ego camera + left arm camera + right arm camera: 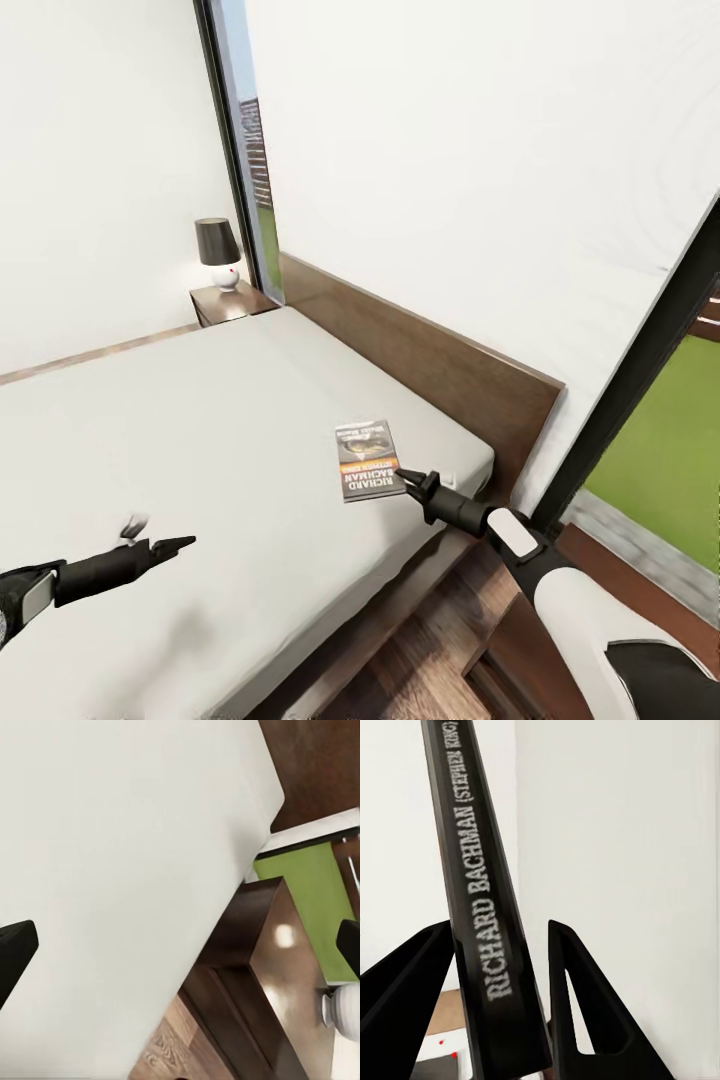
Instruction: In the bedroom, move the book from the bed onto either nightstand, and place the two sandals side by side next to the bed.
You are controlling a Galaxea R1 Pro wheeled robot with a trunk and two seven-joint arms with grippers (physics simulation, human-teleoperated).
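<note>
Dark book (367, 458) with orange-red band, light-grey bed (200, 450), black-shaded lamp (218, 252)

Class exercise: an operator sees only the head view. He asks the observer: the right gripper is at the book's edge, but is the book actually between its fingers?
Observer: Yes. In the right wrist view the book's spine stands between the fingers of the right gripper, with a gap on one side.
Operator: Is any nightstand nearer than the far one?
Observer: Yes. The left wrist view shows a nightstand beside the corner of the bed, with a white lamp base on it.
Operator: And my other arm?
Observer: The left gripper is wide open above the bed.
</note>
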